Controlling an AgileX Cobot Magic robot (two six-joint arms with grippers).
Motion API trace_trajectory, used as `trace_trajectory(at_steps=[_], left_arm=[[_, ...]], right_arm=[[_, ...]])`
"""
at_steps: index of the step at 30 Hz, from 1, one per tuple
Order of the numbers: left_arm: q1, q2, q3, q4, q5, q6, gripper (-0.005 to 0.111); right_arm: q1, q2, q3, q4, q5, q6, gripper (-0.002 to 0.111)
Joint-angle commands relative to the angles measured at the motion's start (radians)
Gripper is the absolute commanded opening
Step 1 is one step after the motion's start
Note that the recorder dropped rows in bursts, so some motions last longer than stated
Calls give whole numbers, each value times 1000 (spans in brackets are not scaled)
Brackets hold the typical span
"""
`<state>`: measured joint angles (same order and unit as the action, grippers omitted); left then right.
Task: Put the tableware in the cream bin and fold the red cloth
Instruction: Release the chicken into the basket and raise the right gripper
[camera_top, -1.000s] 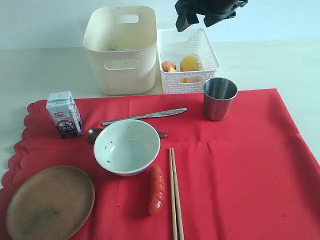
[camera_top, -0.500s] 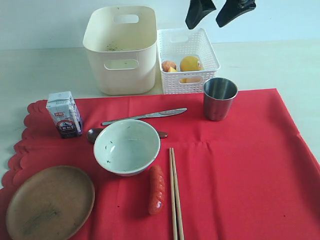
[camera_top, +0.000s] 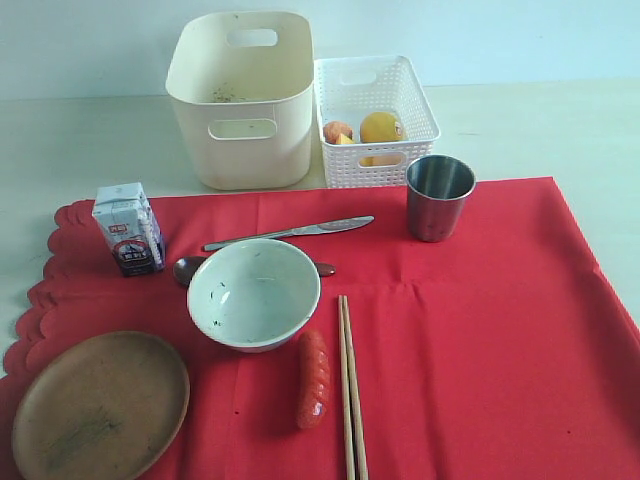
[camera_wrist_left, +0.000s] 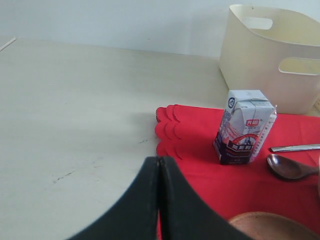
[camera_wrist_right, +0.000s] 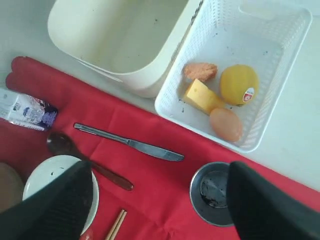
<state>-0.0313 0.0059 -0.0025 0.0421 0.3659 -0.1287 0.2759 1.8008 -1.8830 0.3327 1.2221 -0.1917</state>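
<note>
The red cloth (camera_top: 480, 330) covers the table front. On it lie the speckled bowl (camera_top: 254, 293), the wooden plate (camera_top: 100, 405), the steel cup (camera_top: 439, 196), the knife (camera_top: 290, 232), the dark spoon (camera_top: 188, 268) and the chopsticks (camera_top: 350, 390). The cream bin (camera_top: 240, 100) stands behind the cloth. Neither gripper shows in the exterior view. My left gripper (camera_wrist_left: 159, 162) is shut and empty, over the cloth's scalloped edge (camera_wrist_left: 167, 132). My right gripper (camera_wrist_right: 160, 200) hangs open and empty high above the cup (camera_wrist_right: 210, 192) and knife (camera_wrist_right: 130, 142).
A white lattice basket (camera_top: 375, 110) with toy food stands right of the bin. A milk carton (camera_top: 128, 228) stands at the cloth's left edge. A toy sausage (camera_top: 313, 378) lies beside the chopsticks. Bare table (camera_wrist_left: 75, 115) lies left of the cloth.
The right gripper, seen at the top of the exterior view above the basket, has risen out of that view. Nothing on the table has moved.
</note>
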Motion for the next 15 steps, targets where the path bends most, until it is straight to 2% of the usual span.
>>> trace_trajectory(at_steps=[1,15], left_arm=[[2,-6,2,0,-11,1,0],[2,-6,2,0,-11,1,0]], right_arm=[[-3,-61,-8,5,-1,2,70],[-3,-204,1,8,-1,2,70]])
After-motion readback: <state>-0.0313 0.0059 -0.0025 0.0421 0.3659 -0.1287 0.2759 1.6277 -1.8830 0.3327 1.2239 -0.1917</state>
